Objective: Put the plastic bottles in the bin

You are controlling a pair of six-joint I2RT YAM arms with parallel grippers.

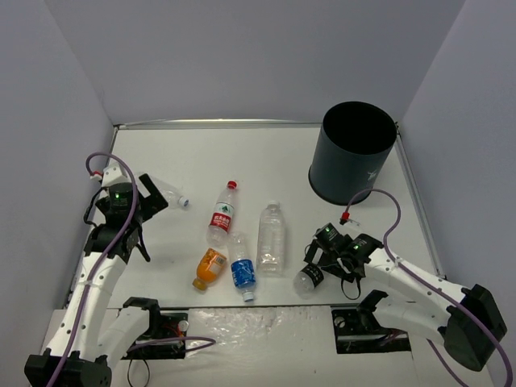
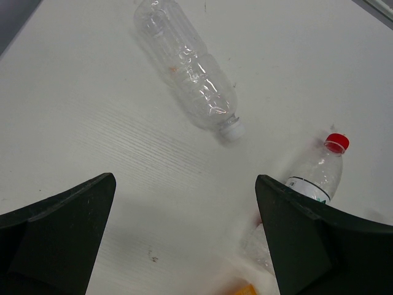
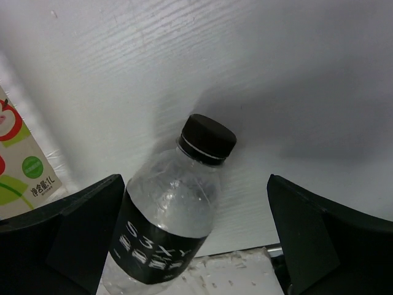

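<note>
The dark bin [image 1: 355,153] stands at the back right. The red-labelled bottle [image 1: 223,214], large clear bottle [image 1: 272,235], orange-filled bottle [image 1: 210,268] and blue-labelled bottle [image 1: 242,274] lie mid-table. My left gripper [image 1: 147,201] is open and empty [image 2: 184,184]. The small clear white-capped bottle [image 2: 187,67] lies just ahead of it, with the red-capped bottle [image 2: 319,172] to its right. My right gripper [image 1: 320,256] is open [image 3: 196,184]. The small black-labelled bottle [image 3: 172,209] lies between its fingers, nearer the left one, and is not gripped.
Grey walls close in the table [image 1: 201,153] on the left, back and right. The arm bases and cables sit along the near edge. A white object with red and green print [image 3: 18,166] shows at the left edge of the right wrist view.
</note>
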